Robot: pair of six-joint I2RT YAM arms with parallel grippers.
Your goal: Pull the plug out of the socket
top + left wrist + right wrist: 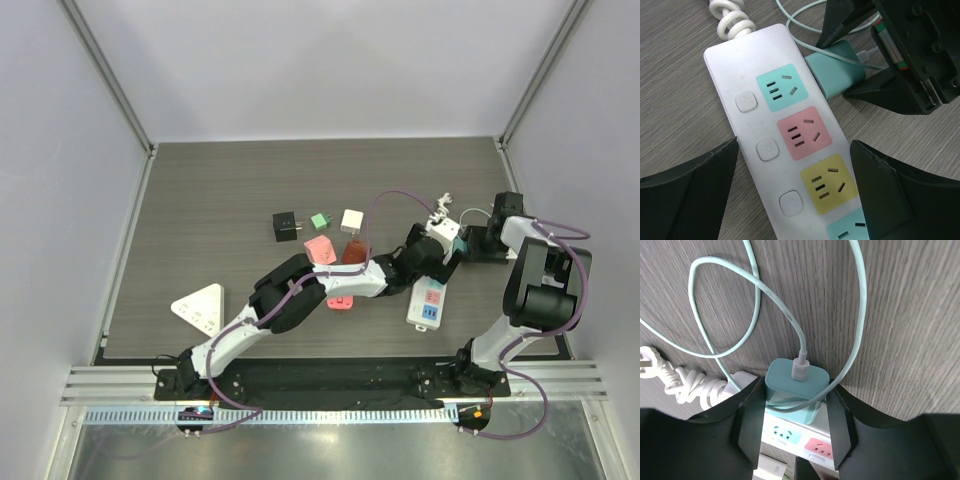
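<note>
Two tools meet at the power strip on the right side of the desk [200, 200].

The left tool [795, 185] is spread wide, its fingers [690, 195] straddling the white power strip [785, 145] without closing on it. Just right, the teal plug [795, 390] sits beside the strip's far end, its pale cable [760, 300] looping away. The right tool [795, 415] has its fingers either side of the plug, pressed against it.

Teal plug [796, 390]; white socket strip [760, 125]; grey woodgrain table [220, 190]
</note>
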